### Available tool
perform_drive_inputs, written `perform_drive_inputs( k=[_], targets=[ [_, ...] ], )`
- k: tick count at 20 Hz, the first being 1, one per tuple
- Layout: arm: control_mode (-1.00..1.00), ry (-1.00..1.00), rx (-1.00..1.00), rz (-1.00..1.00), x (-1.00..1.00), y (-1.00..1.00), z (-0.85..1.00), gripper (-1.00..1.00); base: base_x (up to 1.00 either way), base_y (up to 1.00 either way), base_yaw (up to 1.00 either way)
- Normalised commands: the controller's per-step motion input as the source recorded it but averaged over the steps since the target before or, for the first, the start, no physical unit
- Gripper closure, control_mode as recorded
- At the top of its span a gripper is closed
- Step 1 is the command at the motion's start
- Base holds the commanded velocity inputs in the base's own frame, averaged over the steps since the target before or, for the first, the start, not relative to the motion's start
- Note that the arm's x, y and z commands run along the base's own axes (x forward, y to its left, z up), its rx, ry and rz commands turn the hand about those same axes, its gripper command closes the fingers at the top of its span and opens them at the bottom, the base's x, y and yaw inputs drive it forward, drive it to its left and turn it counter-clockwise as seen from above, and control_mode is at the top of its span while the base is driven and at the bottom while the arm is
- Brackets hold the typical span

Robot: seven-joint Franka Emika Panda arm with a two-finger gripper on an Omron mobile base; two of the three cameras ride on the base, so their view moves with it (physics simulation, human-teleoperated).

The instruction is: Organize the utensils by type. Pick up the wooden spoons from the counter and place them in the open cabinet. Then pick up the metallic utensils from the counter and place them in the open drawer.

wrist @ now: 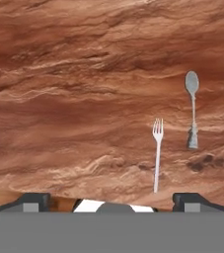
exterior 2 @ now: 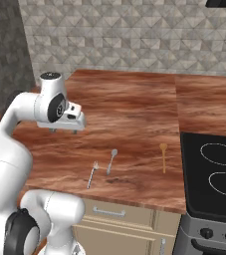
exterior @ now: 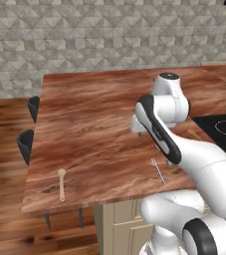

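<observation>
My gripper [exterior 2: 63, 131] hangs open above the reddish-brown counter [exterior 2: 134, 114], with nothing between its fingers; its hand also shows beside the white arm [exterior: 138, 129]. A silver fork [wrist: 157, 153] lies below the hand, and a silver spoon [wrist: 192, 106] lies just right of it. Both rest near the counter's front edge: fork [exterior 2: 92, 174], spoon [exterior 2: 111, 161]. One pale wooden spoon [exterior: 61, 183] lies at the counter's front left corner. Another wooden spoon [exterior 2: 163, 157] lies close to the stovetop. The silver spoon shows partly past the arm. The open cabinet and open drawer are out of view.
A black stovetop [exterior 2: 216, 174] adjoins the counter on the right. Cream drawer fronts [exterior 2: 107, 211] below the counter edge are shut. Two dark stools [exterior: 29, 124] stand off the counter's left side. A tiled wall [exterior: 109, 35] runs behind.
</observation>
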Motion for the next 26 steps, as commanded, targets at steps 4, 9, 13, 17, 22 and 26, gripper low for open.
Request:
perform_drive_inputs(
  k=[4, 9, 13, 17, 22, 26],
  targets=[
    [-1.0, -0.02, 0.0, -0.02, -0.15, 0.74, -0.25, -1.0, 0.0, 0.0, 0.0],
    [-1.0, 0.0, 0.0, -0.07, -0.06, 0.85, -0.23, -1.0, 0.0, 0.0, 0.0],
    [-1.0, 0.0, 0.0, -0.09, -0.02, 0.82, -0.28, -1.0, 0.0, 0.0, 0.0],
    [-1.0, 0.0, 0.0, -0.09, 0.02, 0.74, -0.27, -1.0, 0.0, 0.0, 0.0],
    [-1.0, 0.0, 0.0, -0.06, 0.19, 0.64, -0.15, -1.0, 0.0, 0.0, 0.0],
    [-1.0, 0.0, 0.0, -0.08, 0.23, 0.64, -0.2, -1.0, 0.0, 0.0, 0.0]
  ],
)
